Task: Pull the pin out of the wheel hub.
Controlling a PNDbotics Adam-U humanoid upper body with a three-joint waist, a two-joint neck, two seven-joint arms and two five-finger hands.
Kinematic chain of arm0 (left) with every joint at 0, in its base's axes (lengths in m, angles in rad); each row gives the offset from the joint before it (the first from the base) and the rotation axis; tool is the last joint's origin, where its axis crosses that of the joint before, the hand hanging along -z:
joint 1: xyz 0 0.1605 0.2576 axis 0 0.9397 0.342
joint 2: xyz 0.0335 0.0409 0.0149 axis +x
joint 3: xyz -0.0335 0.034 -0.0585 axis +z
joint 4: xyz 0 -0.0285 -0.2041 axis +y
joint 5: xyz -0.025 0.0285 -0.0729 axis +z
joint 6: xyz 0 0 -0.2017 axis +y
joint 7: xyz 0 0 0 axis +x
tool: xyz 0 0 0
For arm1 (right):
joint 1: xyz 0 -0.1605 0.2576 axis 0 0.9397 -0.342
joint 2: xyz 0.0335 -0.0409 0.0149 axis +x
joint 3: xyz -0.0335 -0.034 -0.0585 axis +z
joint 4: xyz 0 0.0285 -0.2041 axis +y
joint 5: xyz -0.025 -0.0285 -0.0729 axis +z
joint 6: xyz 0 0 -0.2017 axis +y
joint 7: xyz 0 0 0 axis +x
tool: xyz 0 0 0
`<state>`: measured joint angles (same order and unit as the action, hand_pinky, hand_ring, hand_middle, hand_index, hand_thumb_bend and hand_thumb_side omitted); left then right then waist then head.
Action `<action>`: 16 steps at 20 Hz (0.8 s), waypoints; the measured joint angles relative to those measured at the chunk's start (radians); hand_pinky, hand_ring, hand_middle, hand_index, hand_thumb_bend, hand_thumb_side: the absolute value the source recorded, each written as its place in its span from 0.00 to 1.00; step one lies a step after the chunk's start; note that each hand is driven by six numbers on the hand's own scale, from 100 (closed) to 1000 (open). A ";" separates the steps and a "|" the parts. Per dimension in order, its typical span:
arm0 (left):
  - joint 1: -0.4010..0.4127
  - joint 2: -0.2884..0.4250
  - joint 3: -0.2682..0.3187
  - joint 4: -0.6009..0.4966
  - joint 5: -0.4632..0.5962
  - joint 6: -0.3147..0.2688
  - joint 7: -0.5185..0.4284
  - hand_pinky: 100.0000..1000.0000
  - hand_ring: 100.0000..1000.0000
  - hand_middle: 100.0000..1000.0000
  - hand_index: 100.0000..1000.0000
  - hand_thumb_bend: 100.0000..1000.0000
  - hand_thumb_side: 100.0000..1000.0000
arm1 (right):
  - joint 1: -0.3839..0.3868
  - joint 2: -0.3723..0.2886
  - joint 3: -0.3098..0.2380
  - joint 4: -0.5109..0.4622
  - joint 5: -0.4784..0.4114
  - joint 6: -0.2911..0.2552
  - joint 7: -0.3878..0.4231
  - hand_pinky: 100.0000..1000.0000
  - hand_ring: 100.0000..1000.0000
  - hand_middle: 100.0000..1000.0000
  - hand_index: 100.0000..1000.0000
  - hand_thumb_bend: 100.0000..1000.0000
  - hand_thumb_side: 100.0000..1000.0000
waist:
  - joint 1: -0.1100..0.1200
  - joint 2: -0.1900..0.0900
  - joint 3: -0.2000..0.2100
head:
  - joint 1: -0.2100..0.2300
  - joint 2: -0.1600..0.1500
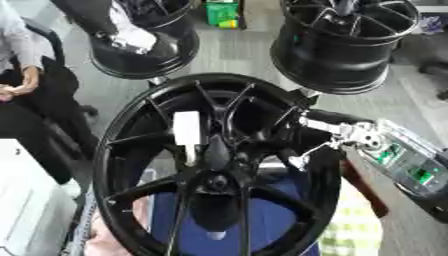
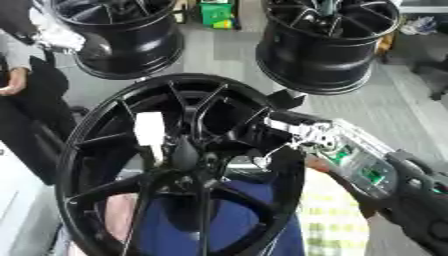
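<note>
Right hand (image 1: pixel 308 134) reaches into the hub (image 1: pixel 131 150) from the right, across the boss from the white pin (image 1: pixel 186 131); finger spread cannot be told.

Wheel hub with pin seated above centre

The wheel hub (image 1: pixel 140 165) is a glossy black alloy rim with thin paired spokes radiating from a dark central boss; it lies roughly flat, face up, and fills the middle and lower part of the view. Through the spoke gaps at 6 o'clock a blue surface shows behind it. The pin (image 1: pixel 187 134) is a white, blocky piece with a narrower stem pointing down, set upright between the spokes at roughly 11 o'clock from the boss, its lower end touching the boss area.
</note>
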<state>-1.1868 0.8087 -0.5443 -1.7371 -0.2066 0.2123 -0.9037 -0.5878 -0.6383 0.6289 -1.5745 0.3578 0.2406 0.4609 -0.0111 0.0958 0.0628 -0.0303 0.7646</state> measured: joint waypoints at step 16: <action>0.005 0.000 0.035 -0.008 0.018 -0.003 0.001 0.84 0.86 0.79 0.89 0.25 0.43 | -0.002 0.000 0.000 0.000 0.010 0.003 0.009 0.78 0.67 0.58 0.68 0.00 0.09 | -0.003 0.000 0.000 | -0.001 0.000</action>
<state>-1.1820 0.8091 -0.5096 -1.7452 -0.1888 0.2093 -0.9027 -0.5898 -0.6380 0.6291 -1.5749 0.3679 0.2432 0.4701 -0.0139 0.0958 0.0627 -0.0317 0.7646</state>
